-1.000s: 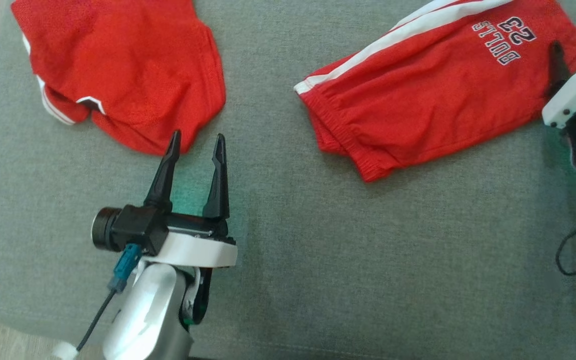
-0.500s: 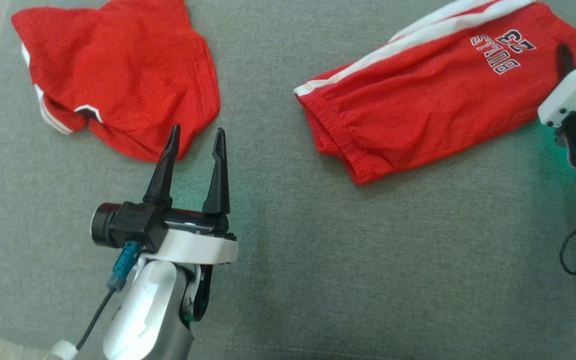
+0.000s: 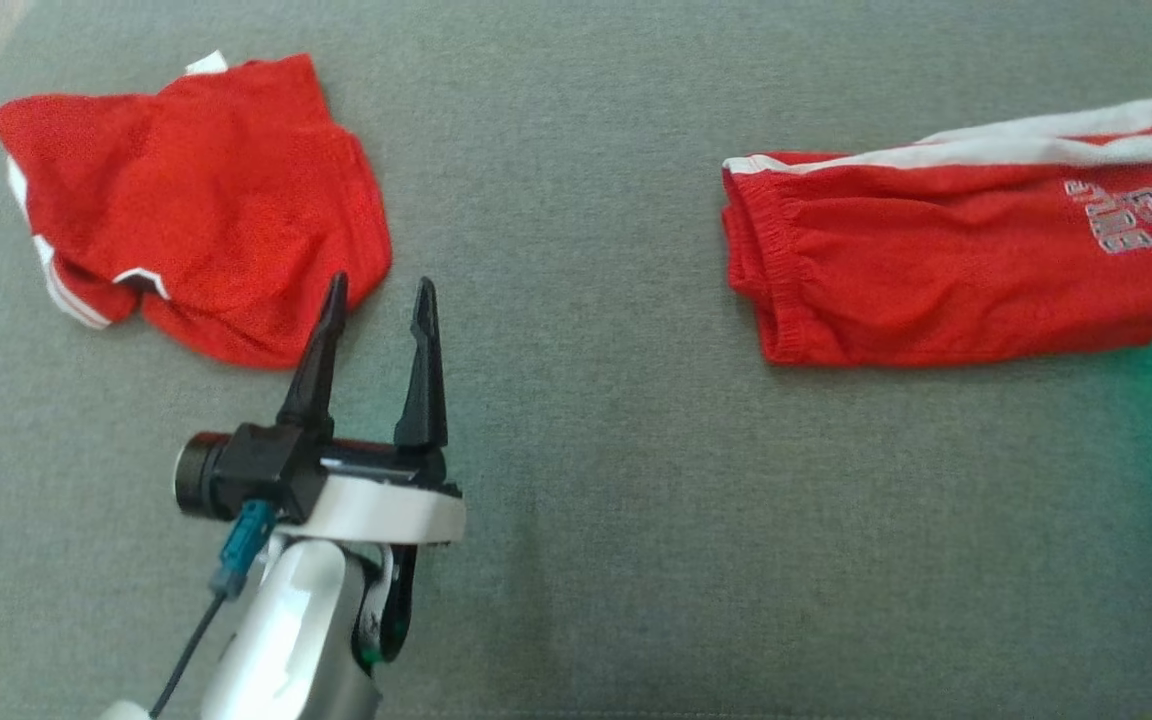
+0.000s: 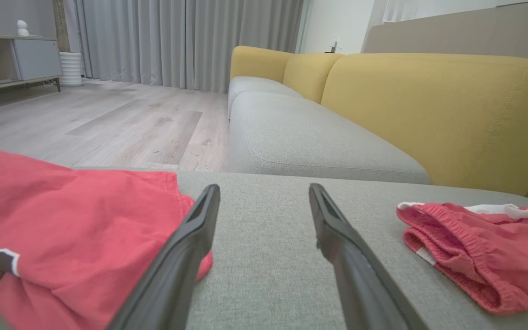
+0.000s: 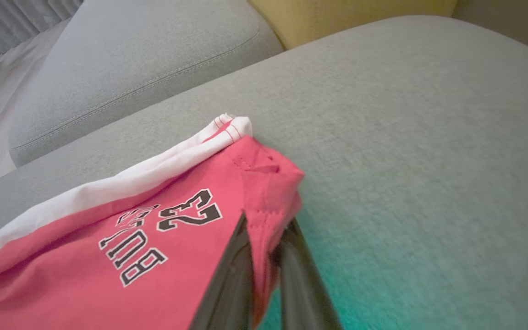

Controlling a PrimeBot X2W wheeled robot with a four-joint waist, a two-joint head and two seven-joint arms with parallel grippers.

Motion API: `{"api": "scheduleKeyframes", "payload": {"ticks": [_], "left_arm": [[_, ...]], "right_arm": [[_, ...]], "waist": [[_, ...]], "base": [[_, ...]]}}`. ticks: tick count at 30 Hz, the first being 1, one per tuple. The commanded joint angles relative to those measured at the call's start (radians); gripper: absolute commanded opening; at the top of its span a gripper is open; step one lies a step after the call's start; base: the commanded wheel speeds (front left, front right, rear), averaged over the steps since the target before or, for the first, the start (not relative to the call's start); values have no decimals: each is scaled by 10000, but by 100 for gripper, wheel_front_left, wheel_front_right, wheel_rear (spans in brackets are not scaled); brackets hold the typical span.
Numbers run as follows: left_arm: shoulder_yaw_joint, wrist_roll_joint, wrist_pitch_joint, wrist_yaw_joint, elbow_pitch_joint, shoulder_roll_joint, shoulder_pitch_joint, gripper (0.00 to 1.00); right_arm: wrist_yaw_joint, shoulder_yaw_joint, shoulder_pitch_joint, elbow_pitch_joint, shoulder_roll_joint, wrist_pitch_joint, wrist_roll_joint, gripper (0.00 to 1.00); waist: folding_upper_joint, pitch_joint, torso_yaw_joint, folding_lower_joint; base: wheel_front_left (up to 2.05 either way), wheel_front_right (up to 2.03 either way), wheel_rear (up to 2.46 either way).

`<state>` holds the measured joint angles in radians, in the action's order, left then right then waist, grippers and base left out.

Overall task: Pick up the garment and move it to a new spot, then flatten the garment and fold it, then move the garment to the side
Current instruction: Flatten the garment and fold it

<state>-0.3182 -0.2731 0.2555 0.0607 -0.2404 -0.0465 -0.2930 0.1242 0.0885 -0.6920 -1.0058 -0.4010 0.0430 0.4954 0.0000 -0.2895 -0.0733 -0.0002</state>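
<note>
Shorts (image 3: 946, 270), red, lie at the head view's upper right on the grey cushion (image 3: 586, 480). Their long axis runs left to right, with the elastic waistband at the left, the printed leg end at the right and a white stripe along the top. The right frame edge cuts off the leg end, and the lettering there is blurred. At the right wrist view's lower middle, the right gripper (image 5: 267, 222) pinches the hem corner, cloth between its blurred fingers. The left gripper (image 3: 380, 285), lower left, stands spread, one tip overlapping a red jersey (image 3: 196, 230); contact is unclear.

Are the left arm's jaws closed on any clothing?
No, the jaws stand wide open with only grey cushion between them, a red garment lying alongside.
</note>
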Motion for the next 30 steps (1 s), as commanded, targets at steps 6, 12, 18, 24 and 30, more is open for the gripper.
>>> {"api": "scheduleKeyframes", "payload": {"ticks": [6,12,18,24,30], "left_arm": [[461,137,63,-95,269,-38,272,100],[415,170,63,-147,183,-38,257,100],[473,175,63,-159,47,-38,442,100],[449,154,63,-153,-13,-38,630,100],[389,108,63,-126,-28,-38,818,100]], "right_arm": [[65,29,500,736,-122,-529,540,0],[65,-331,491,1561,301,-963,982,0],[65,-1243,724,2610,851,-1163,1559,0],[65,-2283,937,3549,1462,-1193,2080,0],[65,-3522,1062,4085,2088,-1111,2526,0]], "waist": [[0,214,236,2],[0,416,143,2],[0,959,-25,2],[0,1403,-192,2],[0,1688,-528,2]], "base": [[0,0,0],[0,0,0],[0,0,0],[0,0,0],[0,0,0]]}}
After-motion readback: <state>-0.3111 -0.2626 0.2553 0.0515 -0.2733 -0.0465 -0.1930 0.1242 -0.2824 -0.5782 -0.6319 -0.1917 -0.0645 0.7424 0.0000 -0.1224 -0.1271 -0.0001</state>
